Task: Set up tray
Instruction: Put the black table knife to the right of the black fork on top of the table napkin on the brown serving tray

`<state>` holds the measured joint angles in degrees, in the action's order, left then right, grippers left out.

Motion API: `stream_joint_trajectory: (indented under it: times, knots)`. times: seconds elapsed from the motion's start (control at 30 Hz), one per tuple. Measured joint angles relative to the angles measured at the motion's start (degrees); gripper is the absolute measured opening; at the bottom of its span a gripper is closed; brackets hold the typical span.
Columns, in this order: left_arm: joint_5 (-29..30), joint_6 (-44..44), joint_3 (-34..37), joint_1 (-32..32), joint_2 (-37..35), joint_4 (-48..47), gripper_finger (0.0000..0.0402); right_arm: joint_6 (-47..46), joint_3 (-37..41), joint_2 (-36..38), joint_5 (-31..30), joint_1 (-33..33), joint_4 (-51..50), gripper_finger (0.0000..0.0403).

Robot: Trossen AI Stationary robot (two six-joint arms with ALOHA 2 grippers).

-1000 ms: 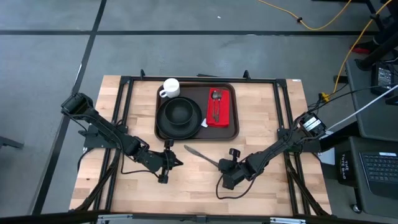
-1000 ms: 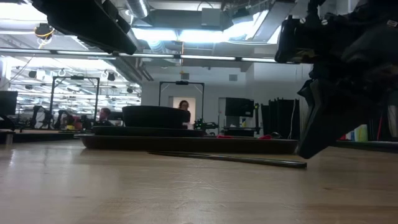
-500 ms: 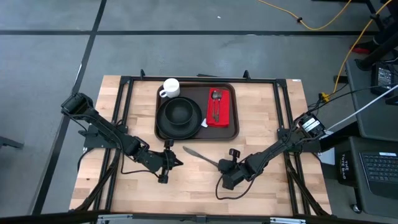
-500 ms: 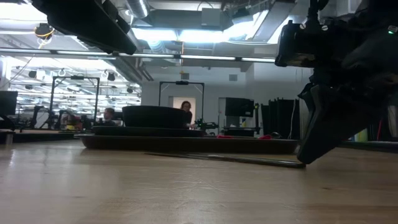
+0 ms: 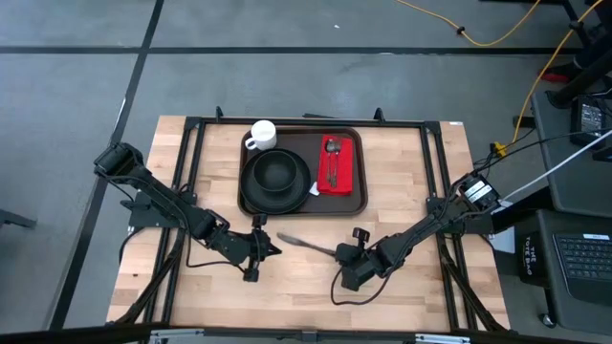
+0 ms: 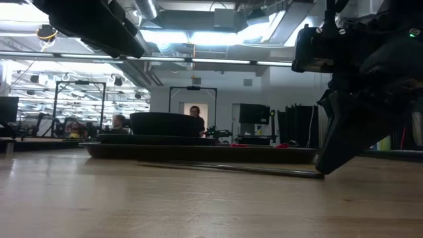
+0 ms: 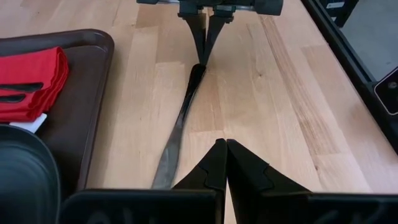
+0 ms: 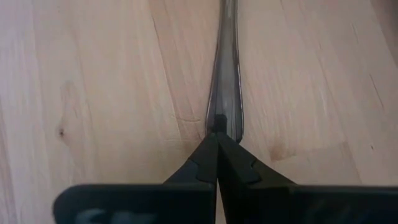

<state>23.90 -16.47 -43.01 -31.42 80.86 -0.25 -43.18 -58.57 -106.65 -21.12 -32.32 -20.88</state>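
Right tool (image 5: 337, 253) clenched on knife (image 5: 304, 243) handle end, knife flat on counter (image 5: 411, 172) just outside tray (image 5: 360, 205); our left tool (image 5: 275, 251) clenched empty, near knife blade.

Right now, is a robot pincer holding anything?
Yes. The right pincer pinches the knife by its handle end, low on the table. The left pincer holds nothing.

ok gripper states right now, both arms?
Left gripper: fingers shut, holding nothing, raised over the table.
Right gripper: fingers shut on the knife handle end, knife lying on the table.
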Motion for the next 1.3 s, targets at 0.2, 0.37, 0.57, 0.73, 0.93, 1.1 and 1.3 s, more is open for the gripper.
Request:
stream_joint_trajectory:
  times: [0.2, 0.37, 0.57, 0.73, 0.93, 1.1, 1.3]
  knots:
    - [-0.4, -1.4, 0.0, 0.0, 0.0, 0.0, 0.0004, -0.1, 0.0, 0.0, 0.1, 0.0, 0.0, 0.0005]
    - [-1.5, -1.4, 0.0, 0.0, 0.0, 0.0, 0.0013, -0.1, 0.0, 0.0, 0.2, 0.0, 0.0, 0.0005]
    - [-1.6, -1.4, 0.0, 0.0, 0.0, 0.0, 0.0059, -0.1, 0.0, 0.0, 0.2, 0.0, 0.0, 0.0005]
    - [0.1, -0.8, 0.0, 1.7, 0.0, 0.0, 0.0099, -0.2, 0.0, 0.0, 0.2, 0.0, 0.0, 0.0005]
    - [-6.2, -3.1, 0.0, 6.8, 0.7, 0.1, 0.0124, -0.5, 0.0, 0.0, 0.2, 0.0, 0.0, 0.0005]
    - [-9.2, -0.5, -1.8, 8.5, 4.6, -2.3, 0.0131, -0.5, 0.0, 0.0, 0.2, 0.0, 0.0, 0.0005]
    - [-10.6, -0.3, -12.5, 9.2, 12.0, -19.3, 0.0138, -0.7, 0.0, 0.0, 0.3, 0.0, 0.0, 0.0005]
